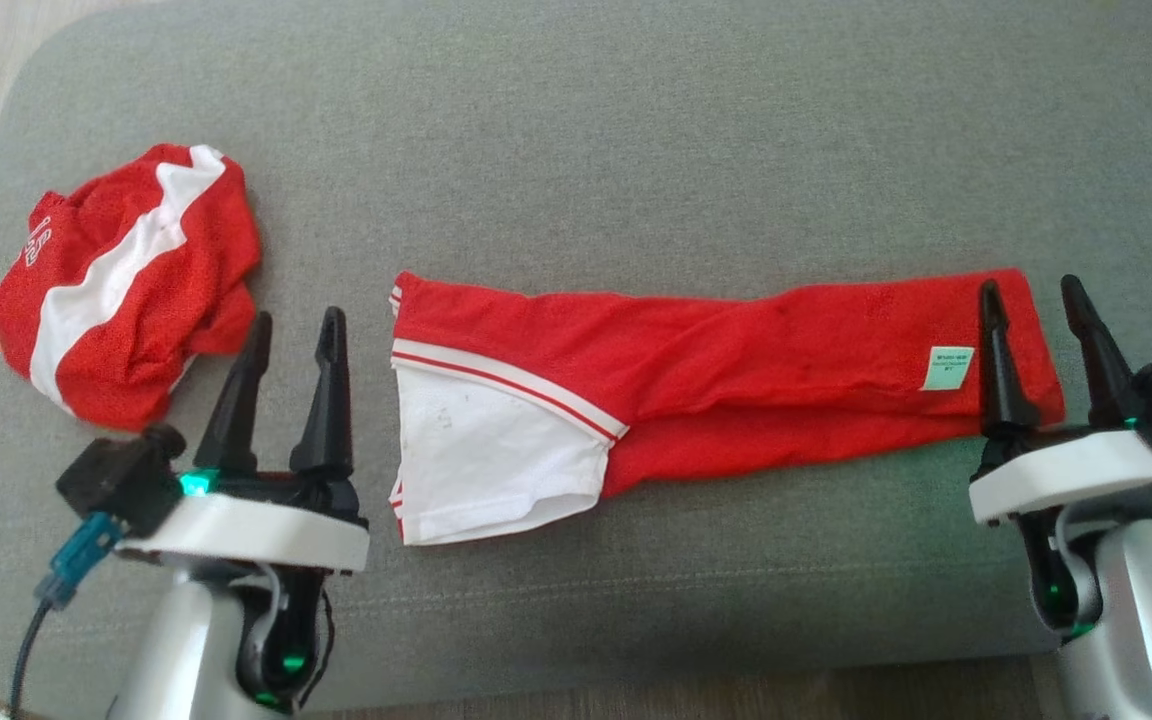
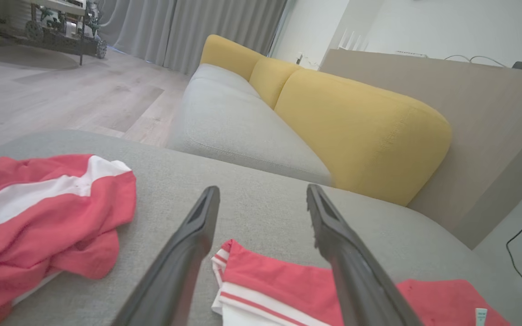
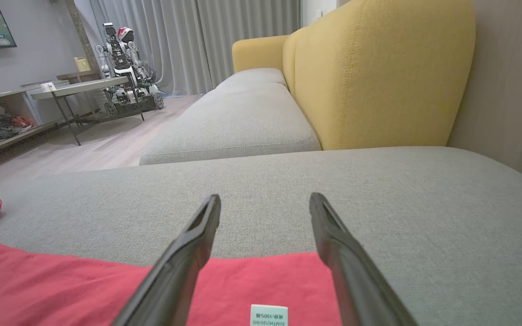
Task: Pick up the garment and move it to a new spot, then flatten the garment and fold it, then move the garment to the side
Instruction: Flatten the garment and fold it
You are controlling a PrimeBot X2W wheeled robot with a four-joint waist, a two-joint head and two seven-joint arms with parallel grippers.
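Observation:
The garment (image 1: 736, 340) is red and lies flat on the grey cushion (image 1: 636, 150) as a long folded strip, with a white striped sleeve part (image 1: 486, 450) at its left end and a small pale label (image 1: 947, 368) near its right end. My left gripper (image 1: 297, 315) is open, just left of the garment's left end (image 2: 279, 280), holding nothing. My right gripper (image 1: 1029, 283) is open at the right end, one finger over the red cloth (image 3: 252, 280) and the other past its edge. The label (image 3: 268, 315) lies between those fingers.
A second red-and-white garment (image 1: 126, 280) lies crumpled at the cushion's left end, beside my left gripper (image 2: 263, 188). Beyond the cushion stand a grey sofa seat (image 3: 243, 117) with yellow backs (image 2: 356, 127). Wooden floor (image 2: 61, 99) and a low table (image 3: 84, 86) lie further off.

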